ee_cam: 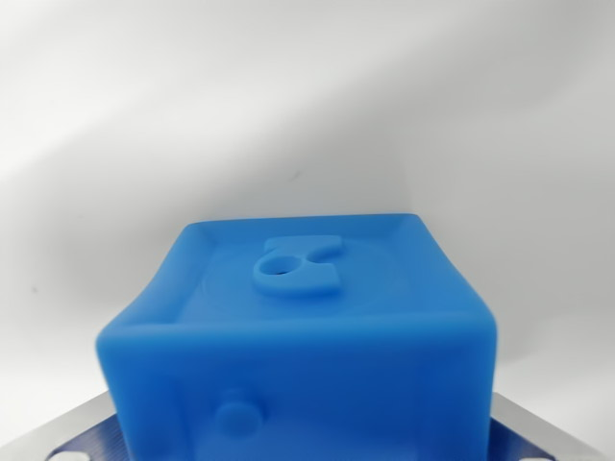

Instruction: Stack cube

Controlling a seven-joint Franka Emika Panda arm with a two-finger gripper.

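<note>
A blue cube (303,346) fills the lower middle of the wrist view, sitting close under the camera and cut off by the bottom edge of the picture. Its top face is turned up toward the lens and has a raised rim running round a slightly sunken panel. On that panel, toward the far edge, stands a raised figure (296,267) with a round hole in its left part, shaped like a 6 or a 9. The near face of the cube carries a small round bump (236,419) low on the wrist view's left. At the bottom corners, on either side of the cube, flat pale grey metal parts (67,432) with blue pads and small holes show, just beside the cube's sides; these look like the fingers of the gripper, but whether they press on the cube or merely flank it cannot be told, so the state of the jaws stays unclear. Behind the cube lies a plain white surface (307,106), with a faint small dark mark (296,177) near the middle. No container shows in this view.
</note>
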